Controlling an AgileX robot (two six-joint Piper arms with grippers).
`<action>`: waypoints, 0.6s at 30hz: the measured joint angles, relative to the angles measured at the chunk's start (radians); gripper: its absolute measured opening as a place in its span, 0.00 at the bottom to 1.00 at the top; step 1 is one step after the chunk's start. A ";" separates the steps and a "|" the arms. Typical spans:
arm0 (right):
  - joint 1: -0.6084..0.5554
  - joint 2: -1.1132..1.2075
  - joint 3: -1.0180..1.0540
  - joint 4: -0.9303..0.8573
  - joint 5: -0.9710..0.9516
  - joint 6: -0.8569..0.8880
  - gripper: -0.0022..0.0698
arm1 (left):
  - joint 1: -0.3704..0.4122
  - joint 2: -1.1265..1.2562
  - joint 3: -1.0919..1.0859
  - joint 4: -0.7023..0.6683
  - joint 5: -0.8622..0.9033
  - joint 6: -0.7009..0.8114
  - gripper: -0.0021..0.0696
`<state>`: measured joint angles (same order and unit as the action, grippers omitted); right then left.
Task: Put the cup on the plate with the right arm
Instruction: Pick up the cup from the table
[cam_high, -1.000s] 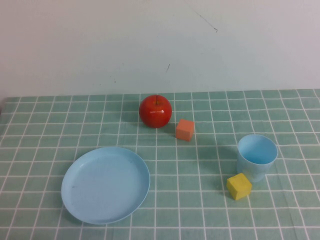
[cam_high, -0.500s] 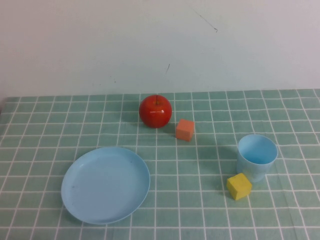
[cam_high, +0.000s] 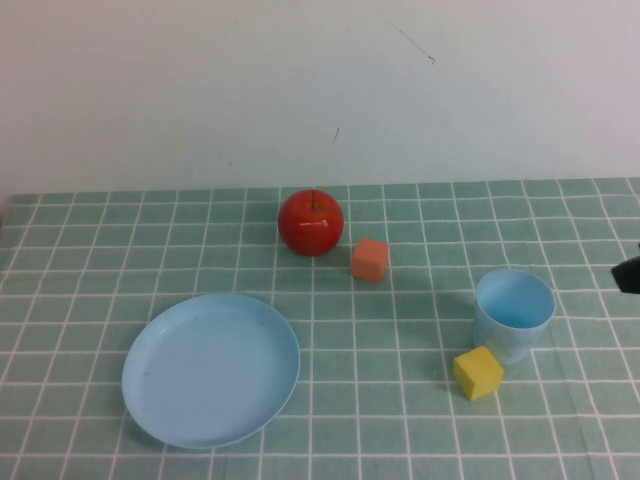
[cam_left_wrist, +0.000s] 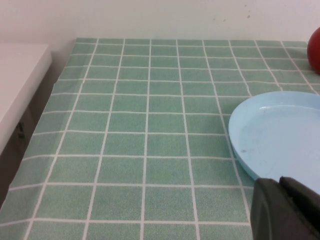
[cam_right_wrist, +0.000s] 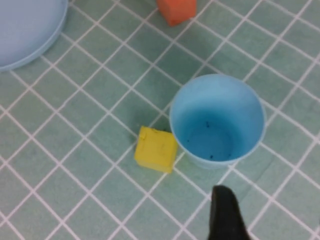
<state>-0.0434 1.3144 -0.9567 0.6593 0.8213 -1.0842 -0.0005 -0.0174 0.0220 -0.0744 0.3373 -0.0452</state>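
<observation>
Above the cup (cam_right_wrist: 216, 120), the right gripper (cam_right_wrist: 226, 214) — jaw state I cannot tell — should straddle the rim clear of the yellow cube (cam_right_wrist: 156, 149); left gripper (cam_left_wrist: 287, 210) parked, likewise unclear.

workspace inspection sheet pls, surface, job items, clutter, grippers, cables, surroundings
surface: table under a green checked cloth
job's things: cup upright and empty at the right, apart from the plate, which lies bare at the front left
clutter: apple, orange cube, yellow cube close against the cup
grippers: right gripper at the right edge, above and beyond the cup, holding nothing; left gripper raised, well short of the plate, shut
cables: nothing seen
surroundings: plain white wall
</observation>
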 joint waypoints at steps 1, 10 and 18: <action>0.013 0.037 -0.016 0.008 0.008 -0.010 0.55 | 0.000 0.000 0.000 0.000 0.000 0.000 0.03; 0.093 0.314 -0.180 -0.020 0.004 -0.018 0.62 | 0.000 0.000 0.000 0.000 0.000 0.000 0.03; 0.097 0.481 -0.292 -0.043 0.002 -0.018 0.62 | 0.000 0.000 0.000 0.000 0.000 0.000 0.02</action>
<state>0.0540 1.7951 -1.2485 0.6159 0.8234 -1.1017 -0.0005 -0.0174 0.0220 -0.0744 0.3373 -0.0452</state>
